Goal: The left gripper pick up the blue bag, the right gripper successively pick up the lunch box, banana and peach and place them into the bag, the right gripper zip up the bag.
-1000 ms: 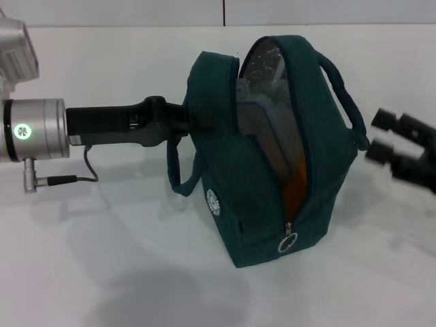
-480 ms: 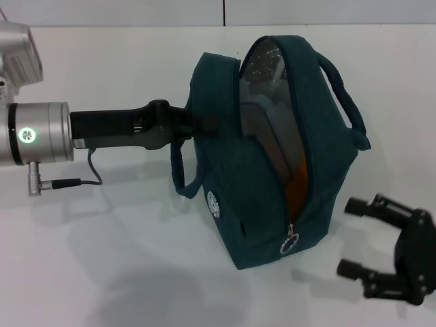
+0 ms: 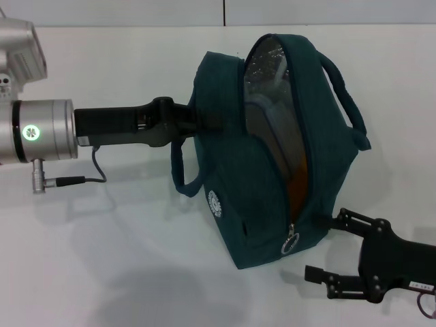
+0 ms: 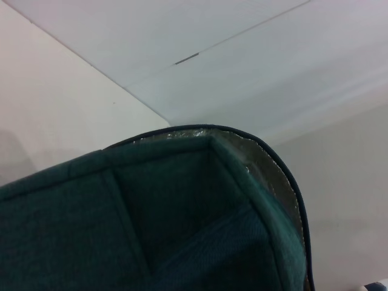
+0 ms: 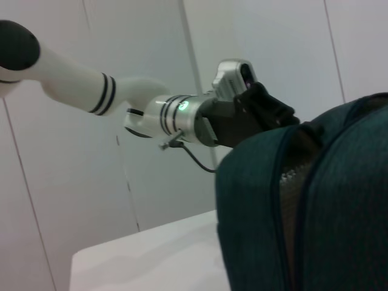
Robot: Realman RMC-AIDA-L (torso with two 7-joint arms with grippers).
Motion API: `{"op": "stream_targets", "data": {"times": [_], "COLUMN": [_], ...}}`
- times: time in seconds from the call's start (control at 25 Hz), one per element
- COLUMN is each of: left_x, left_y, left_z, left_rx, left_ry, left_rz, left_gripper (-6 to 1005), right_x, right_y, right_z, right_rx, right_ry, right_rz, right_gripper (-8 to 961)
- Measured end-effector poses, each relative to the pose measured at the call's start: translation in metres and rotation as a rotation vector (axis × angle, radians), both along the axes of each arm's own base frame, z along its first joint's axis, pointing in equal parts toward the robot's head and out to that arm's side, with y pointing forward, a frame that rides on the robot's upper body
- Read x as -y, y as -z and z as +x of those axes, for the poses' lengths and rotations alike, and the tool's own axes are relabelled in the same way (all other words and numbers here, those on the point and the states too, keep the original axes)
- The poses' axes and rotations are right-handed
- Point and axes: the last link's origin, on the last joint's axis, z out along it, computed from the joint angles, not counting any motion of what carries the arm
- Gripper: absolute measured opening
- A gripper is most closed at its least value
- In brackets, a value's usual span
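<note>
The blue bag [image 3: 252, 170] stands on the white table with its mouth unzipped and its silver lining showing. My left gripper [image 3: 203, 123] comes in from the left and is shut on the bag's upper left edge. Inside the opening I see the lunch box [image 3: 262, 117] and an orange strip of the banana [image 3: 298, 182]. The peach is hidden. The ring zipper pull [image 3: 291, 243] hangs at the bottom of the zip. Low at the bag's right corner is my right gripper [image 3: 325, 244], open, just right of the pull. The bag [image 4: 151, 230] fills the lower part of the left wrist view. The right wrist view shows the bag [image 5: 339, 200] and the left gripper [image 5: 267, 112].
A loop handle [image 3: 344, 88] arches over the bag's right side, and another handle [image 3: 178, 174] hangs at its left. A thin cable [image 3: 88, 178] droops from the left wrist. White table [image 3: 122, 259] lies in front of the bag.
My right gripper has swung from beside the bag's right handle down to its lower right corner, close to the zipper pull. The left gripper and bag have barely shifted.
</note>
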Motion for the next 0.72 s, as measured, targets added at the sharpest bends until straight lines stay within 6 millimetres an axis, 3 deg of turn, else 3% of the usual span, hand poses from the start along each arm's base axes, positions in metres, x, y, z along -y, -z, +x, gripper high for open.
{"op": "stream_targets", "data": {"times": [0.72], "left_x": [0.002], "left_y": [0.003], "left_z": [0.002], "left_rx": [0.011], "left_ry": [0.003], "left_rz": [-0.005], "left_gripper": [80], "right_x": [-0.012], "right_y": [0.019], "right_z": [-0.013], "right_rx": [0.052], "right_ry": [-0.037], "right_rz": [-0.081], "right_gripper": [877]}}
